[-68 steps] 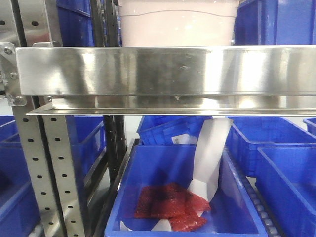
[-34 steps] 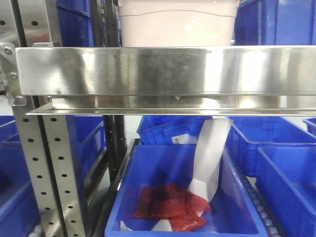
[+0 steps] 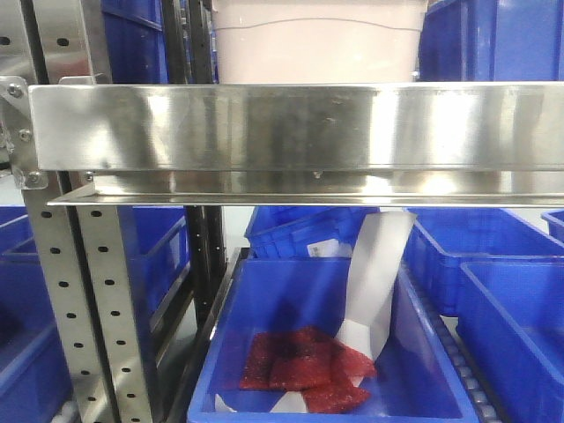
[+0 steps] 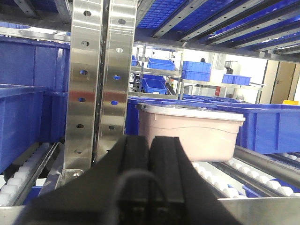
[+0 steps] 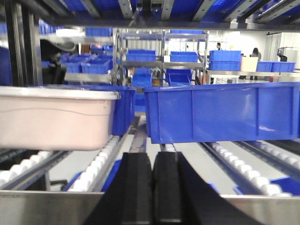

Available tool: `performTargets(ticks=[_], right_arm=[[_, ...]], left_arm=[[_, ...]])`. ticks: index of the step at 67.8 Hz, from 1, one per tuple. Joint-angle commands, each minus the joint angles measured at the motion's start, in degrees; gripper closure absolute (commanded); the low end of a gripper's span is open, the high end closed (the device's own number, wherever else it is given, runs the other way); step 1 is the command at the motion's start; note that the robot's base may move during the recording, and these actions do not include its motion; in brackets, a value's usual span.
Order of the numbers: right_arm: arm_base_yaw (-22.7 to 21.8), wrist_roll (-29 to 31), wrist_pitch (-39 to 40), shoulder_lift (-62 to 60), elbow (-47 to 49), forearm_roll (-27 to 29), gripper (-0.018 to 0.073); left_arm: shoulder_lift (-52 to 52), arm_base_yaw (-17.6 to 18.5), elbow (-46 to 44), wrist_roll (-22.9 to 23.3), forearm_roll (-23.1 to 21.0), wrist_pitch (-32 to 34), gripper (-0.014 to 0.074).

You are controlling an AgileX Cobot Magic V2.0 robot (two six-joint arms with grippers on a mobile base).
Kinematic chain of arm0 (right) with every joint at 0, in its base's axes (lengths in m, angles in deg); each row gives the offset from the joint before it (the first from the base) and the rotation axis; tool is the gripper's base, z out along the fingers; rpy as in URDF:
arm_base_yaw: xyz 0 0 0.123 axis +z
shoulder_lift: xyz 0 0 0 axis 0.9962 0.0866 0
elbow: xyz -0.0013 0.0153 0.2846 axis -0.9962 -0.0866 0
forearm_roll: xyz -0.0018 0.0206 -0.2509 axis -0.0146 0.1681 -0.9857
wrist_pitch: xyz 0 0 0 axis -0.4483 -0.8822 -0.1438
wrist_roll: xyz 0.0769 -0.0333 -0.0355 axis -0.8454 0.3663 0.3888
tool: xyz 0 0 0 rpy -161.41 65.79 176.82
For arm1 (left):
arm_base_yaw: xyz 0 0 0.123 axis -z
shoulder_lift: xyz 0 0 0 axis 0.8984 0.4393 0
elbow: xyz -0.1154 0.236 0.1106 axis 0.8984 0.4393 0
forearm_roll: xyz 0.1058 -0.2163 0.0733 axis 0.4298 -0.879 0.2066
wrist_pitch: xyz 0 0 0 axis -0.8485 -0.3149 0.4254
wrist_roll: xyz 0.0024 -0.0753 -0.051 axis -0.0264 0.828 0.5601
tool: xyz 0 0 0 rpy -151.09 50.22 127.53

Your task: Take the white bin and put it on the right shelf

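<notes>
Pinkish white bin [image 3: 317,42] sits on the shelf [image 3: 291,128] rollers, its base hidden behind the front rail. Left gripper [image 4: 151,178] and right gripper [image 5: 152,187] are both clenched, empty, short of it.

Front view faces the shelf rail [image 3: 282,128] closely; both wrist views look level inward, sharing the white bin [image 4: 190,131].

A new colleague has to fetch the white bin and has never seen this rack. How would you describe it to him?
Find the shiny steel front rail; on the roller level behind it sits the white bin. It is pale pinkish-white with a thick rim, while every neighbouring blue bin is solid blue.
</notes>
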Motion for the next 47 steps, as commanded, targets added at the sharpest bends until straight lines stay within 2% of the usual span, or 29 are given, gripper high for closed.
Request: performTargets(ticks=[1,10,16,23,47], right_arm=[[2.28,-8.81,8.30,-0.23,-2.95,-6.69,0.0503],[5.14,-10.73,7.16,-3.43,-9.37,-8.68,0.0503],[5.61,-10.73,7.15,-5.87,-12.39,-8.68,0.0503],[5.61,-10.54,2.98,-6.70,-12.23,-8.75,0.0503],[0.90,-8.83,3.09,-6.70,-12.23,-10.32,0.0503]], left_arm=[[0.67,0.40,-1.58,0.27,-1.22,3.24,0.0715],[0.67,0.40,-1.58,0.27,-1.22,3.24,0.0715],[0.67,0.40,-1.58,0.27,-1.22,3.24,0.0715],[0.67,0.40,-1.58,0.27,-1.22,3.18,0.0715],[0.67,0.40,-1.36,0.27,-1.34,3.03,0.0715]])
